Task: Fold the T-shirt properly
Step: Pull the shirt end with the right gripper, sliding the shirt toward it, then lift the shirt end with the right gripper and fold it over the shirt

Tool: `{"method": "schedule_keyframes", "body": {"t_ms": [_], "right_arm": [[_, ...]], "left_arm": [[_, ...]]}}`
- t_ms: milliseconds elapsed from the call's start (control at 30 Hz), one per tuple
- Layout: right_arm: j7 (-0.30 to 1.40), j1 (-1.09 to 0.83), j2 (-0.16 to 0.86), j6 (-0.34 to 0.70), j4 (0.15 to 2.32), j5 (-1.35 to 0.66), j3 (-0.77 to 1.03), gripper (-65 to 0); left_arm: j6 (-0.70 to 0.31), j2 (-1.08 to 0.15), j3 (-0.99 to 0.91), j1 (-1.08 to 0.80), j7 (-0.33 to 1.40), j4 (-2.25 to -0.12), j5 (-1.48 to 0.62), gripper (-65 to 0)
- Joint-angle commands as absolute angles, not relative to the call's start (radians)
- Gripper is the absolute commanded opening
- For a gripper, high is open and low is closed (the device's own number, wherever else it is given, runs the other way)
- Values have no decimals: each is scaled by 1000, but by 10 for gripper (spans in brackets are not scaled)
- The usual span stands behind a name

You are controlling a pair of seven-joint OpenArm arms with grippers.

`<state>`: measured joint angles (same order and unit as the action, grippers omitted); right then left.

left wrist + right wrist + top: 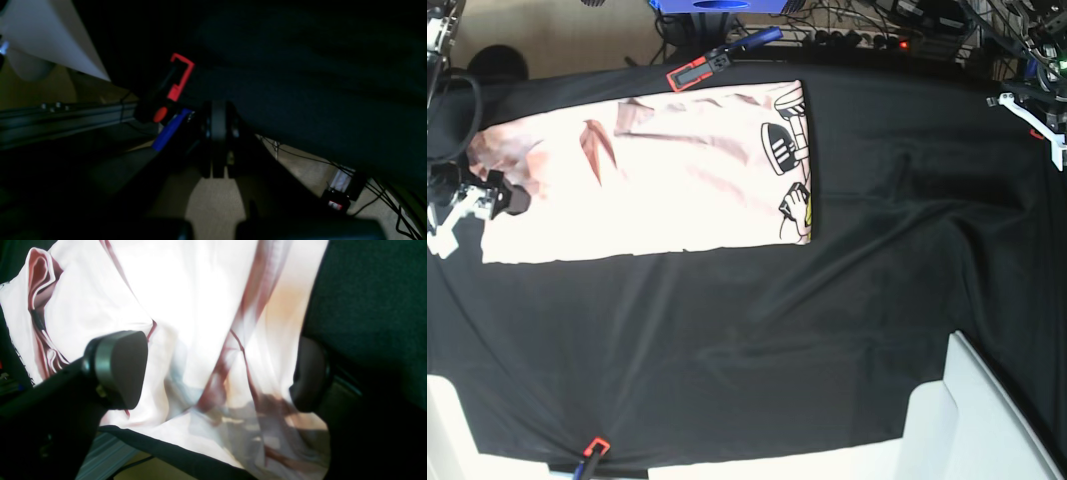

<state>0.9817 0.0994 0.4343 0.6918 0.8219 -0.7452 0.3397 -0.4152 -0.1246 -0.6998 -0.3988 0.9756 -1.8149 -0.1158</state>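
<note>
One T-shirt [657,170], three clamps [689,73].

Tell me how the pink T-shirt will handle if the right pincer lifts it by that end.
Probably floppy: the T-shirt lies in soft creases and bunches near the open right pincer, so a lifted end would likely sag and drag. It looks thin and light. The folded-over layers may slide apart on the black table cloth.
</note>
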Motion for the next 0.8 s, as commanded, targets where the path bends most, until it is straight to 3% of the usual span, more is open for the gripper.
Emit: {"method": "schedule_keyframes", "body": {"t_ms": [0, 100, 300, 633, 767], "right_arm": [[1010, 104, 430, 698, 825, -740, 332, -67], [1010, 102, 430, 698, 823, -740, 332, -225], [1010, 101, 429, 698, 819, -737, 331, -650], [1009, 99, 489, 698, 825, -734, 329, -647], [1000, 51, 496, 587, 932, -734, 332, -647]], "left_arm": [[-406, -139, -705, -398, 964, -1831, -116, -650], [-406, -122, -710, -398, 964, -1830, -116, -650], [-406, -119, -710, -398, 964, -1830, -116, -650], [-406, -119, -708, -401, 964, -1830, -116, -650], [-406, -119, -707, -403, 964, -1830, -116, -650]]}}
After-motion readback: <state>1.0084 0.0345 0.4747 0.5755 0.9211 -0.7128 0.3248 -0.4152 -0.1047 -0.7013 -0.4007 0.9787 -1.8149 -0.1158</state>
